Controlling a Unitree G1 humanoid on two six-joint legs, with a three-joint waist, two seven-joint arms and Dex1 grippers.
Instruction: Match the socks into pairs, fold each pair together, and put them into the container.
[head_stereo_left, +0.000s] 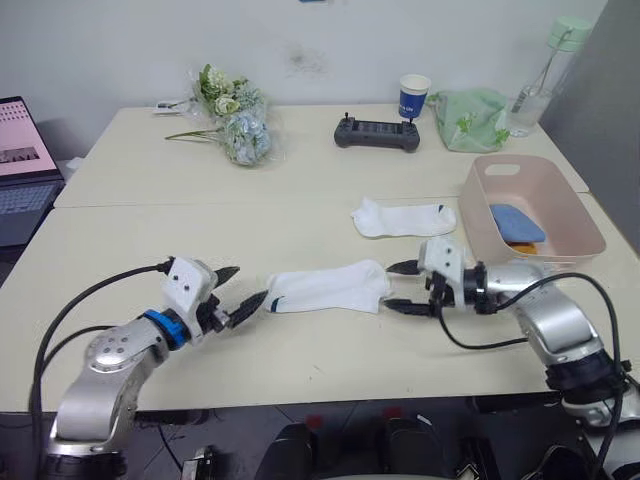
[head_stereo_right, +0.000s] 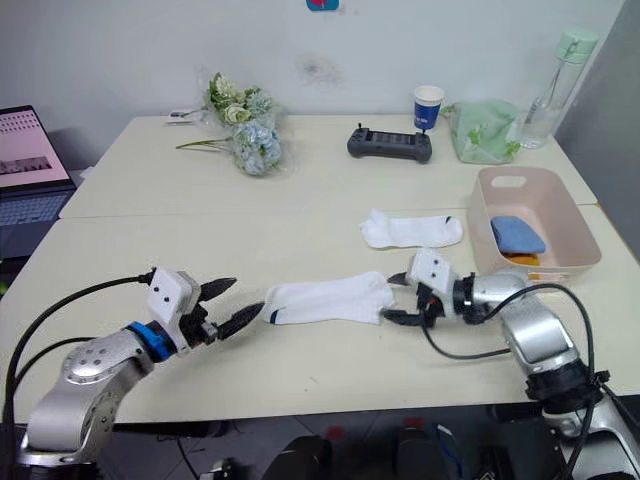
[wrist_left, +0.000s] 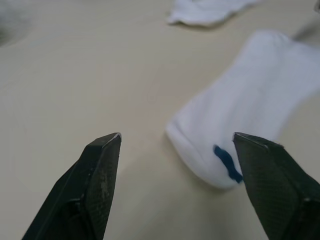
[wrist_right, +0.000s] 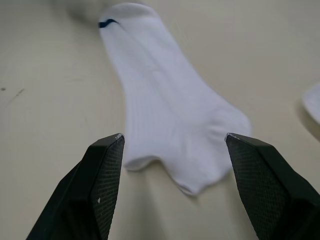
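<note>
A white sock (head_stereo_left: 328, 288) lies flat on the bench (head_stereo_left: 300, 220) near the front edge, its long axis running left to right, squarely between the two grippers. The left gripper (head_stereo_left: 238, 293) has its two black fingers spread apart and points right at the sock's left end, the end with a small dark blue mark; that end sits just in front of the fingertips without touching them. The right gripper (head_stereo_left: 403, 286), fingers likewise parted, faces left at the opposite end, just beside the cloth and also not yet touching it. Each arm is about equally near its own end, so the coming move looks like a pinch from both sides along the sock's length. The second white sock (head_stereo_left: 402, 217) lies a little farther back and to the right, also lengthwise left to right, apart from the first; the right arm is the nearer one to it. The pink container (head_stereo_left: 570, 215) stands at the right edge of the bench, with a folded light blue pair (head_stereo_left: 516, 222) and a bit of orange sock (head_stereo_left: 522, 244) inside.
</note>
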